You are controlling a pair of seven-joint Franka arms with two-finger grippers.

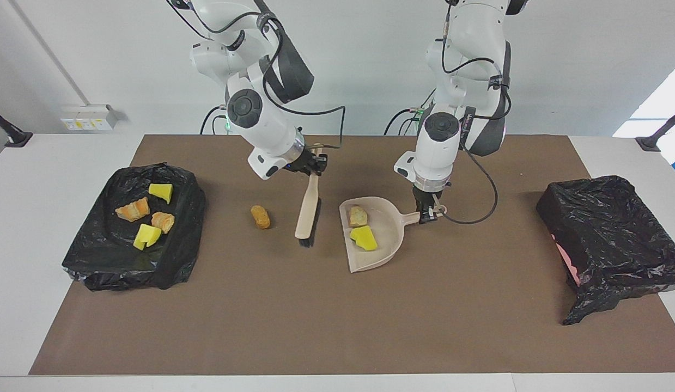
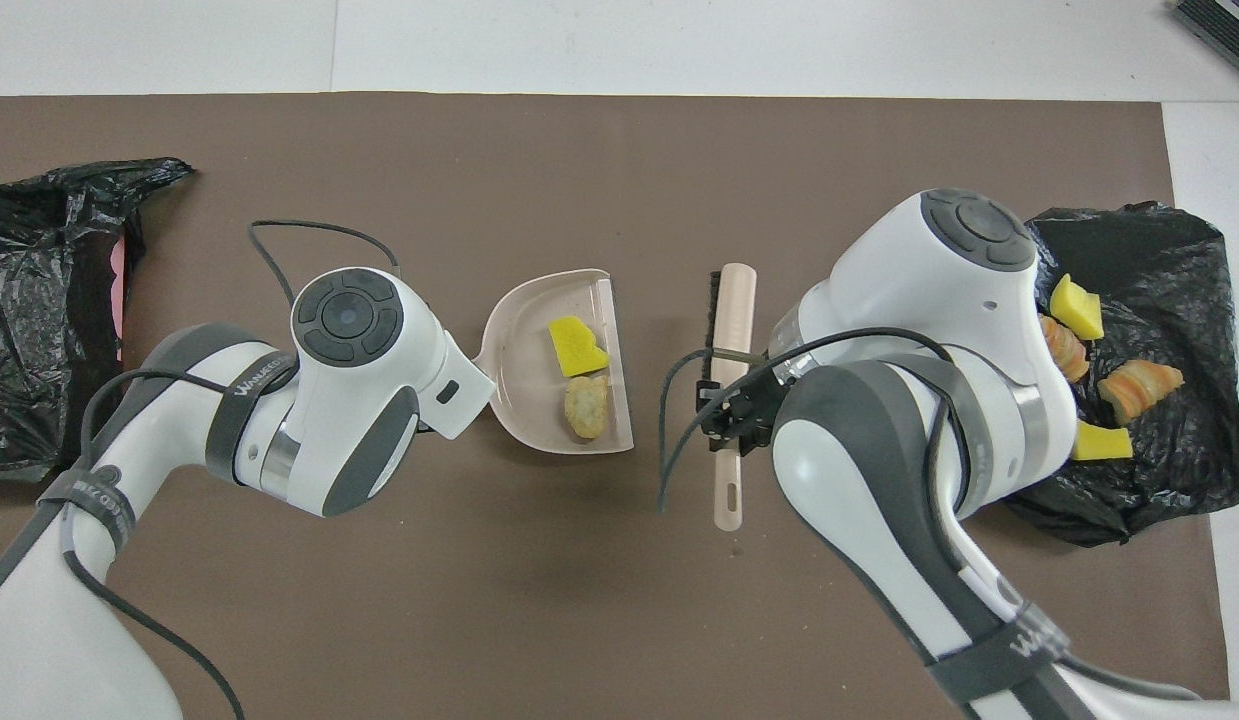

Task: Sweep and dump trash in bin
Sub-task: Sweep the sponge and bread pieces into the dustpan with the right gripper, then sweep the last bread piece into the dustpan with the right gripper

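Observation:
My left gripper point(image 1: 429, 213) is shut on the handle of the beige dustpan point(image 1: 389, 228), which rests on the brown mat. A yellow spongy chunk point(image 1: 363, 238) and a tan lump point(image 1: 357, 215) of trash lie inside the pan. My right gripper point(image 1: 310, 163) is shut on the handle of the beige hand brush point(image 1: 307, 209), which hangs bristles-down beside the pan's mouth. One tan lump point(image 1: 260, 216) lies loose on the mat beside the brush. In the overhead view the dustpan point(image 2: 524, 345), the brush point(image 2: 731, 310) and the right gripper point(image 2: 729, 415) show, while the left gripper is hidden under its wrist.
A black-lined bin point(image 1: 97, 256) at the right arm's end of the table holds several yellow and orange scraps. A second black-lined bin point(image 1: 609, 239) stands at the left arm's end. The brown mat point(image 1: 337, 326) covers the table between them.

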